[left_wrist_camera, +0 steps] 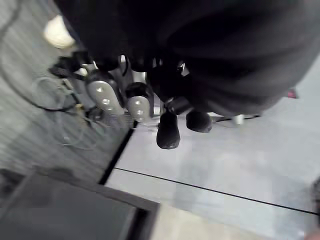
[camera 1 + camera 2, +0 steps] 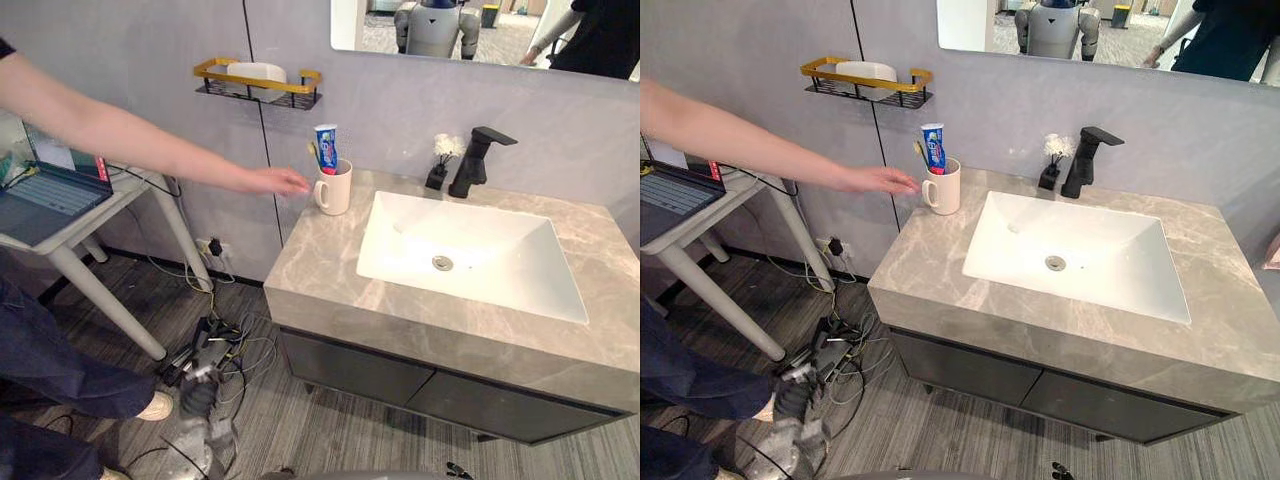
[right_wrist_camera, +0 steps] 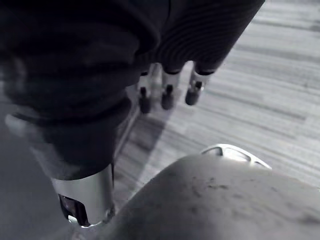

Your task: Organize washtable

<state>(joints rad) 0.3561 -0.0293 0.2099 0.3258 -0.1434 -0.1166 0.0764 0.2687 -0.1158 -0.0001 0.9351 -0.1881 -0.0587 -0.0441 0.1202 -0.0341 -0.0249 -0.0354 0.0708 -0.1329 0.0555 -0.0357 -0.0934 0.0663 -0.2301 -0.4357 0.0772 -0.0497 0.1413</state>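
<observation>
Nearest you, both robot hands hang low over the grey wood-look floor. The left hand [image 1: 140, 102] has nearly closed fingers and the right hand [image 3: 167, 94] has fully spread fingers; both hold nothing. Ahead is the grey marble-pattern tabletop [image 2: 320, 270], bare along its front edge, with a white rectangular sink basin [image 2: 480, 250] sunk into it. At the rear left corner stands a white ceramic mug [image 2: 335, 190], upright, handle facing left, with a blue-and-red toothpaste tube [image 2: 326, 148] standing in it. A person's hand [image 2: 280, 181] reaches in from the left, just beside that handle. Behind the basin are a black angular faucet [image 2: 475, 160] and, next to it, a small black vase of white flowers [image 2: 437, 175]. A gold-railed wall shelf [image 2: 258, 85] hangs above the mug's side. Judging from this, wait until the person's hand is out of the way, then lead with the left hand, and keep the mug level so the tube does not tip out.
</observation>
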